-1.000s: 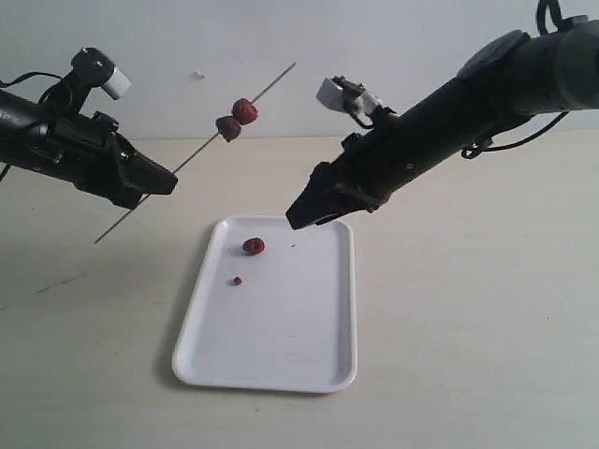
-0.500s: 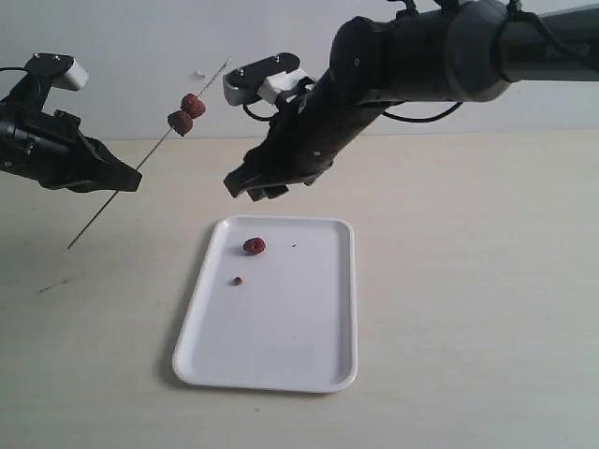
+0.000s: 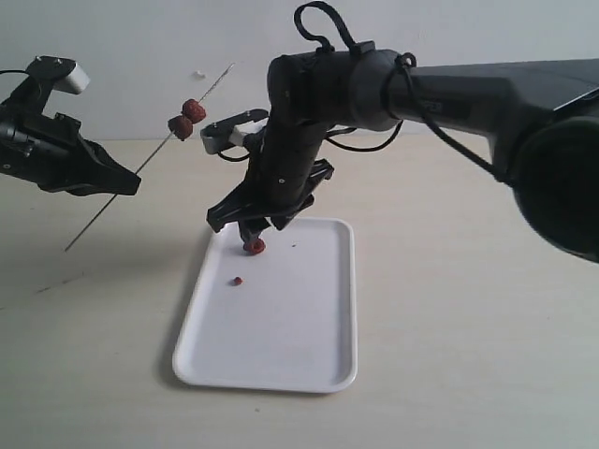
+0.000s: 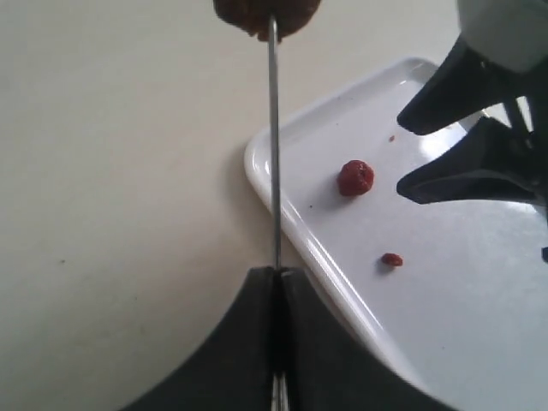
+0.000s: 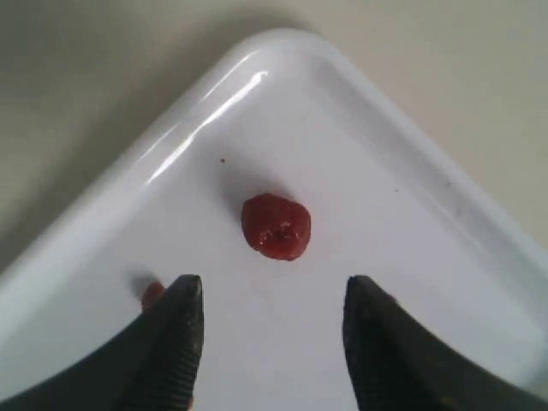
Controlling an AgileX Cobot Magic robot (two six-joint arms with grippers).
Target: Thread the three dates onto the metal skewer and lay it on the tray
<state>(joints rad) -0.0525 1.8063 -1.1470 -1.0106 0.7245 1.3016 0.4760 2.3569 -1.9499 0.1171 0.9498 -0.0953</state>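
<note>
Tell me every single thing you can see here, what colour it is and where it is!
threaded dates: two, dark red-brown, side by side on the skewer, up in the air
loose date: one, red-brown, lying near a corner of the tray
crumb: one, tiny, reddish, on the tray beside the loose date
skewer: one, thin grey metal, held slanting above the table
tray: one, white, flat on the table
table: one, pale beige, under everything
wall: one, whitish, behind the table
left fingers: black, shut on the skewer
right fingers: black, open, just over the loose date, not gripping it
</note>
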